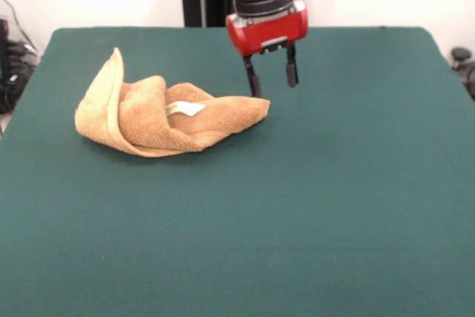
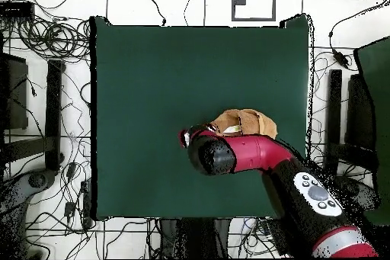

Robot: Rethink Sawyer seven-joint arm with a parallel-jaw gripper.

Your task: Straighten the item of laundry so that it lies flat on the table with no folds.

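Towel (image 1: 167, 116) sits bunched in folds on the desk (image 1: 312, 198), left of centre in the front view, and I hold my tool (image 1: 272, 76) open and empty above and to the side of its right tip, not placed to pinch that corner.

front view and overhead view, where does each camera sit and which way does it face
Front view: across the table from the robot, facing its pedestal; shows the lower arm and the open end effector beside the crumpled towel.
Overhead view: above the table, looking straight down, robot base at the bottom; shows the red arm reaching in over the towel.
Shared: the table, the towel, the arm.
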